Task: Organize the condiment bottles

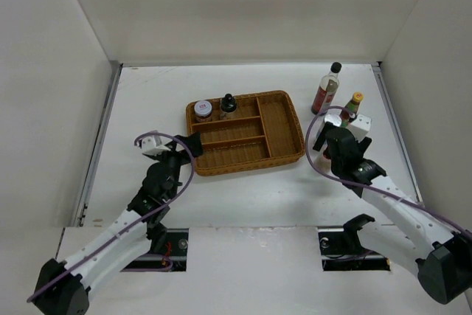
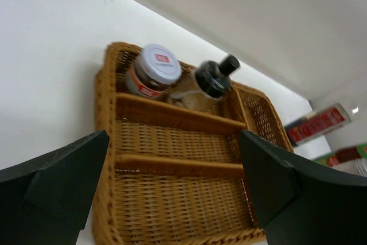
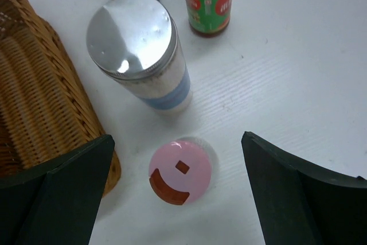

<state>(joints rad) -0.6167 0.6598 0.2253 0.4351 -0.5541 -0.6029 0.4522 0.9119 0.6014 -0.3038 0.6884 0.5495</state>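
Pink-capped shaker [image 3: 180, 170] stands under right arm [image 1: 398, 208], jaws spread wide.

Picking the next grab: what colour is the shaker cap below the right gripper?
Pink shaker cap, clearest in right wrist view.

The jar [image 1: 203, 111] and small bottle [image 1: 228, 105] fill the tray's [image 1: 298, 129] back-left compartment; its other compartments are free. Right of the tray, the shaker [image 3: 180, 171] has bare table [image 3: 298, 84] on its right. The silver-capped bottle [image 3: 137, 50] stands just behind it, with the tall bottle [image 1: 326, 92] and yellow-capped bottle [image 1: 355, 103] close behind that.
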